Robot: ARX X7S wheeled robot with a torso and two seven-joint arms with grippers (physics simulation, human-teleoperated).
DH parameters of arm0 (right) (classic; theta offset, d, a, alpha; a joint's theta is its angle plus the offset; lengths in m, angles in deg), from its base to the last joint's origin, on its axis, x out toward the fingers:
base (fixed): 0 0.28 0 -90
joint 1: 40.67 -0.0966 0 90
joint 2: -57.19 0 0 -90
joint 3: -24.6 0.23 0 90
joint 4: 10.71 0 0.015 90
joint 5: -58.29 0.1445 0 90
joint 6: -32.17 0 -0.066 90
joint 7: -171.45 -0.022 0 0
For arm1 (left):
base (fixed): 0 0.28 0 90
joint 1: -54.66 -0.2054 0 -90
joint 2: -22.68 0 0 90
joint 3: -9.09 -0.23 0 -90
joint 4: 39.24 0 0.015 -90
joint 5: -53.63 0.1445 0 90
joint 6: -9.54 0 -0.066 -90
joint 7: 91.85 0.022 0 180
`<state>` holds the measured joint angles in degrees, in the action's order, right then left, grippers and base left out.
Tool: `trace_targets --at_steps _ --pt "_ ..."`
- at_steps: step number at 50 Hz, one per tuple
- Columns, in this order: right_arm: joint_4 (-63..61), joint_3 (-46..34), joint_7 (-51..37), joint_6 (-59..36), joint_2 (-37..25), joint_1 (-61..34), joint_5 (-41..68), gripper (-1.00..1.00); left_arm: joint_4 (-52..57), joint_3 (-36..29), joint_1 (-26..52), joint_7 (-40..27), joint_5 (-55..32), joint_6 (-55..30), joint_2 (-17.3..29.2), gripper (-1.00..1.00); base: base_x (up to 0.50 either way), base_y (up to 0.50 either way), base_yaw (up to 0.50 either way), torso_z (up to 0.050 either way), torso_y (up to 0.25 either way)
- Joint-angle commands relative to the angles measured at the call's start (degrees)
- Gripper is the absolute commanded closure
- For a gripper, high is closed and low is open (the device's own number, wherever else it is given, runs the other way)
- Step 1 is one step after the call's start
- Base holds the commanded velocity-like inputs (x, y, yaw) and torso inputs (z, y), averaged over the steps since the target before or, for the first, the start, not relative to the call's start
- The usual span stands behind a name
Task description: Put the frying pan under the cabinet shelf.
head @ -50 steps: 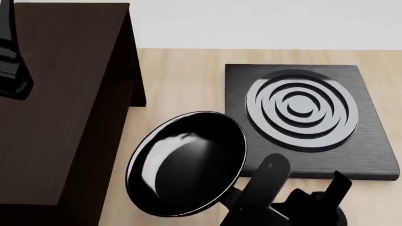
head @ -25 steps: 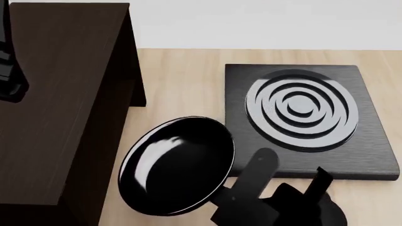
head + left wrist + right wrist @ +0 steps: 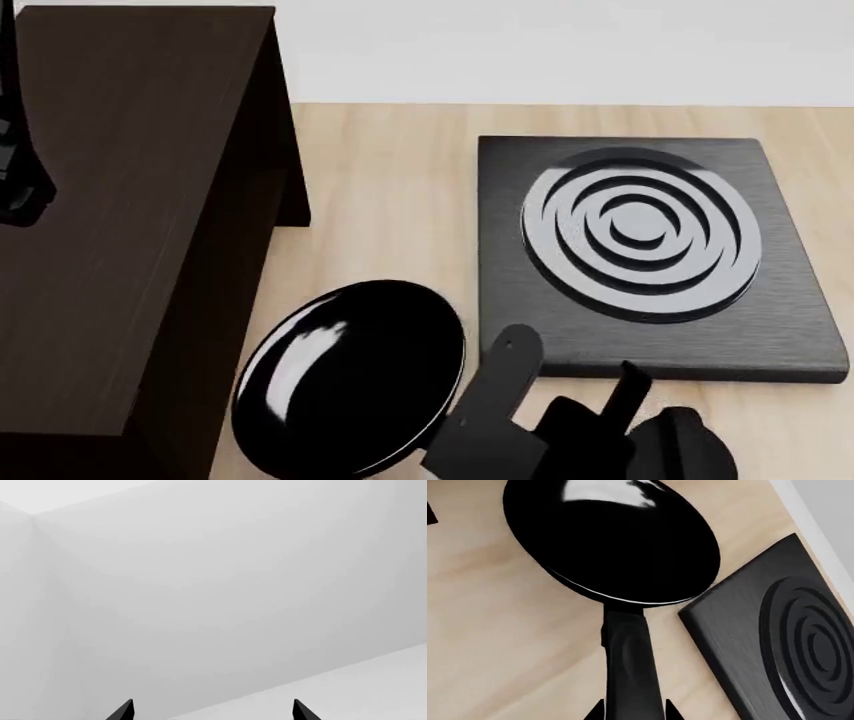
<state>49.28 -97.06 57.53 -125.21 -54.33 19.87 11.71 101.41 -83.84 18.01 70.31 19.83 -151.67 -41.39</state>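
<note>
The frying pan point(image 3: 350, 378) is lifted and tilted just beside the cabinet shelf point(image 3: 134, 200), not yet under it. The right gripper point(image 3: 632, 715) clamps the pan's handle point(image 3: 629, 655) low near the burner plate's front left corner. The left gripper point(image 3: 212, 711) hangs empty above the cabinet, jaws apart.

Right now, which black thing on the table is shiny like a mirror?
The round black frying pan is, with bright white glints on its bowl. The square black burner plate looks dull and brushed, with grey rings.
</note>
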Motion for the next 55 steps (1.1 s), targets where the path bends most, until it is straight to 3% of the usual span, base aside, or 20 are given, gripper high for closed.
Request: trace_targets --at_steps 1,30,40,55 --pt "9.1 3.7 -7.0 10.1 2.9 0.6 6.0 1.00 1.5 1.8 0.0 -0.4 -2.0 -2.0 -0.1 -1.00 0.00 0.00 0.00 0.000 0.000" --pt "41.8 7.3 -19.5 30.6 10.0 -6.3 19.6 1.00 7.0 5.8 2.2 -3.8 -9.1 -8.8 -0.6 -1.00 0.00 0.00 0.00 0.000 0.000" --pt "55.5 6.4 -21.3 38.0 13.8 -11.4 23.7 1.00 6.1 5.2 2.7 -5.1 -9.7 -8.1 0.6 -1.00 0.00 0.00 0.00 0.000 0.000" --pt "64.0 3.3 -20.5 42.0 17.2 -16.5 25.5 1.00 7.3 7.9 7.4 -8.1 -15.2 -13.5 0.5 -1.00 0.00 0.00 0.00 0.000 0.000"
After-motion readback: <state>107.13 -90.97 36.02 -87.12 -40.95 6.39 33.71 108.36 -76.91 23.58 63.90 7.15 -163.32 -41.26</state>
